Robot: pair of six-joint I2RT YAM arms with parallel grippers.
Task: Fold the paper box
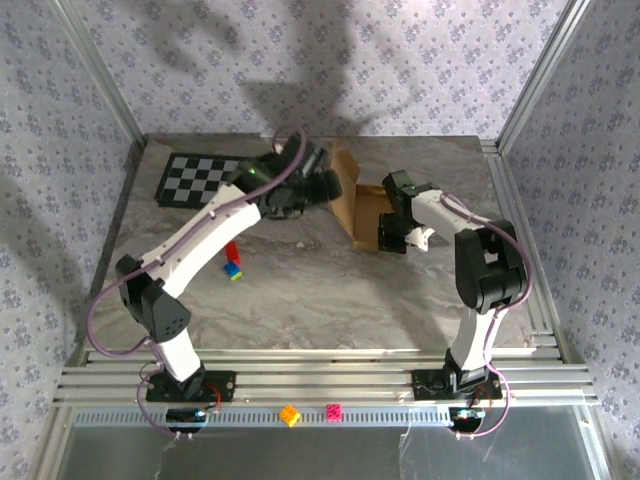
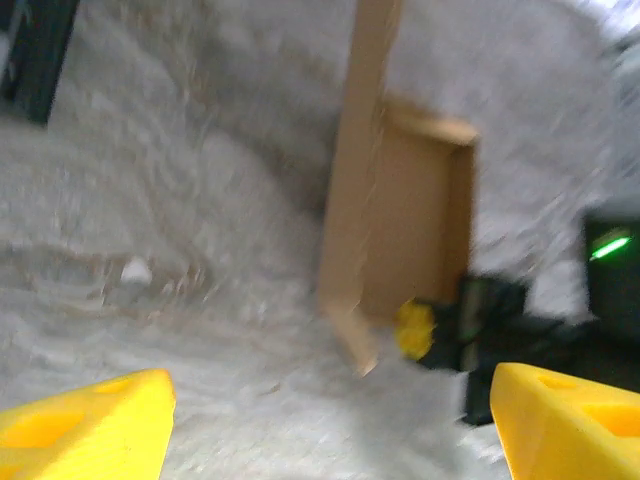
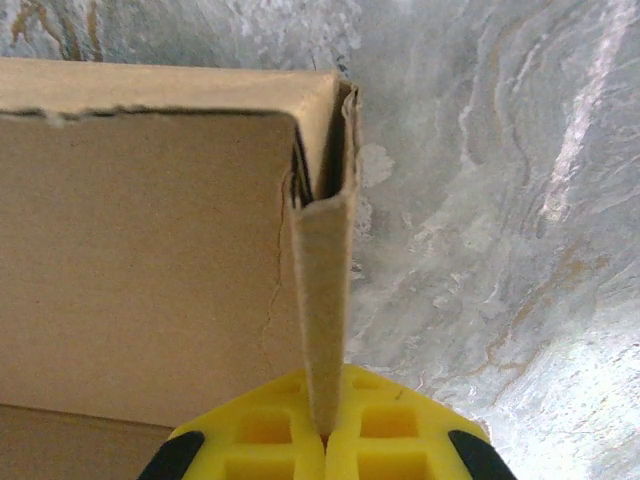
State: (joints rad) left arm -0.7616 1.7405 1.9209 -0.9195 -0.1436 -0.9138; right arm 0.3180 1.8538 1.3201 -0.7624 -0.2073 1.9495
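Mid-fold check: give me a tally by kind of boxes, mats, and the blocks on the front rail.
Paper box: 1
Checkerboard mat: 1
Blocks: 2 (orange block, pink block)
Total: 4

One paper box [image 1: 368,208] and one checkerboard mat [image 1: 195,180] join two robots, left arm [image 1: 200,235] and right arm [image 1: 480,265]; four small pieces complete the count: red block [image 1: 231,250], blue-green block [image 1: 234,271], orange cube [image 1: 290,415], pink cube [image 1: 335,411].
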